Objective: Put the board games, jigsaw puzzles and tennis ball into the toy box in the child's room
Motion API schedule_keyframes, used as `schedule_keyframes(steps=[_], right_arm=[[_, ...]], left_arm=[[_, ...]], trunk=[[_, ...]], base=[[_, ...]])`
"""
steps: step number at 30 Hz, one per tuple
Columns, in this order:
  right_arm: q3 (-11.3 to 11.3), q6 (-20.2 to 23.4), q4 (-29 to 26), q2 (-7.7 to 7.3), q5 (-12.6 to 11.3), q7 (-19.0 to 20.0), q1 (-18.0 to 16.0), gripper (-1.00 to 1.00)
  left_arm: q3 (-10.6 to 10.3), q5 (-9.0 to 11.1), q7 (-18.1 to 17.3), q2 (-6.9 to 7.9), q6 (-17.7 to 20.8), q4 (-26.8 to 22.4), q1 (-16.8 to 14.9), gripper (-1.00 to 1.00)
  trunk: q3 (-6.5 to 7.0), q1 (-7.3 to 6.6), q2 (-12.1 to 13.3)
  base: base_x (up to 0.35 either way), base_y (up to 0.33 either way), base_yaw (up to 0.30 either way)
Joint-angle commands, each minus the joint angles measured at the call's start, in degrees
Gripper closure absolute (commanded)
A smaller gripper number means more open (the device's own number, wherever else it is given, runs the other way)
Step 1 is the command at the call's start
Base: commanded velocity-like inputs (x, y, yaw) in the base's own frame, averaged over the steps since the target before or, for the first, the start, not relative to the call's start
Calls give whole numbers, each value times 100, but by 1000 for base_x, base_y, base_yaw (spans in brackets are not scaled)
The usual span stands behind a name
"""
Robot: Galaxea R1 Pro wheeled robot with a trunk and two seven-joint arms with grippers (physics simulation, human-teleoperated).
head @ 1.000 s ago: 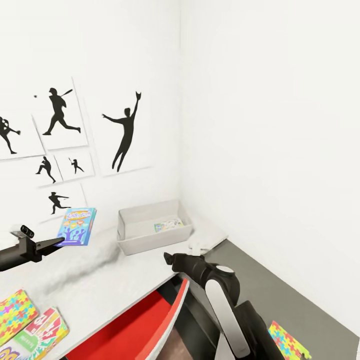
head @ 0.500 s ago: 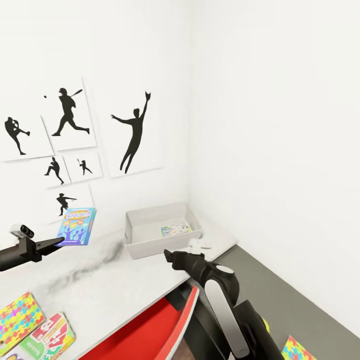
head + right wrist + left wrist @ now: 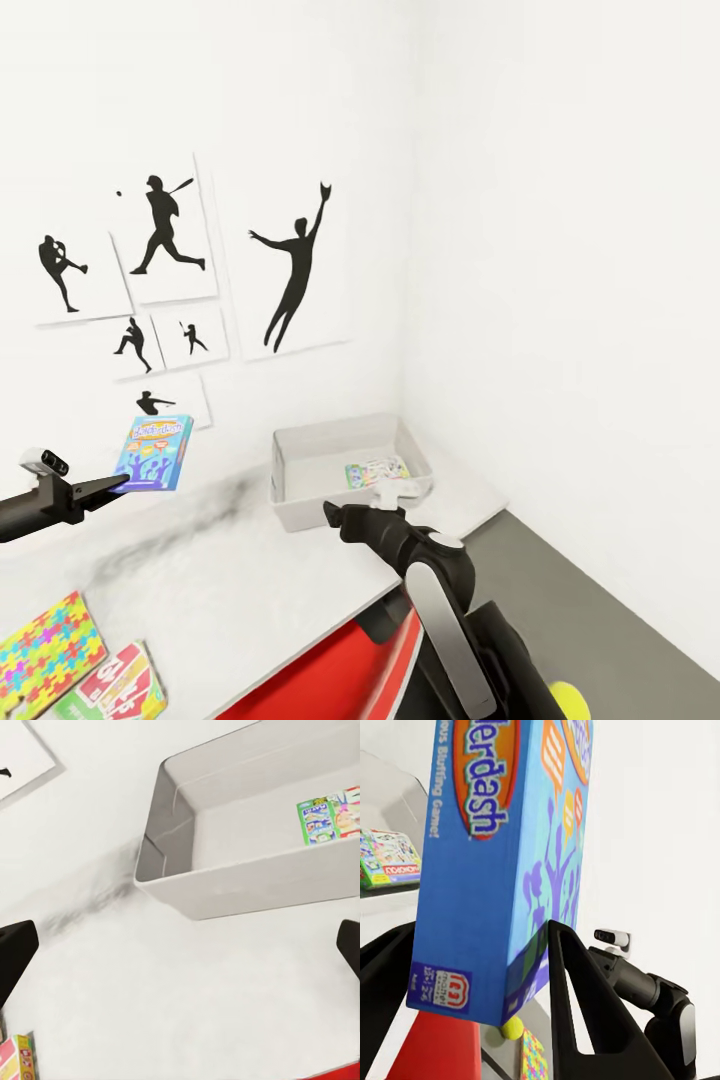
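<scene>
The toy box [image 3: 350,468] is now seen nearer the middle of the head view than a second ago, and the wall pictures [image 3: 175,285] have slid to the right with it. The whole scene has shifted together, so the camera is judged to have turned, not the things. The bin sits on the pale table [image 3: 230,590] close to the room's corner, and one small colourful game [image 3: 377,471] is already lying flat inside it.

A blue board game [image 3: 154,453] is held clear above the table by the left gripper [image 3: 112,483], well apart from the bin and to its left. In the left wrist view the box [image 3: 502,862] is seen clamped between the two dark fingers [image 3: 581,1005], standing on edge. Against the frame of the head view the arm and its load have hardly shifted across the second.

The right gripper [image 3: 338,517] is poised just before the bin's near wall. In its wrist view the fingertips [image 3: 15,956] are spread wide, nothing between them, with the bin [image 3: 247,840] straight ahead.

At the table's near left, a jigsaw puzzle [image 3: 45,655] and the red SKIP BO box [image 3: 120,690] are left untouched.

The blue game is judged ready to be carried across and lowered into the bin; several toys remain to be collected.
</scene>
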Motion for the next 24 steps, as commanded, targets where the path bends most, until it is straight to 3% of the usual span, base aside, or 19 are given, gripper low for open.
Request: schedule_keyframes(steps=[1, 19, 24], right_arm=[[5, 12, -6, 1, -62, -56, -7, -100], [13, 6, -6, 1, -61, -51, -7, -100], [16, 13, -6, 1, -62, -58, -7, -100]], left_arm=[[-5, 6, -19, 2, 59, 0, -5, 100], [-5, 6, -19, 2, 58, 0, -5, 100], [-5, 6, -19, 2, 57, 0, -5, 100]], trunk=[[-14, 4, -14], [-14, 4, -14], [-14, 4, -14]], base=[[22, 69, 4], [73, 44, 1], [5, 53, 182]])
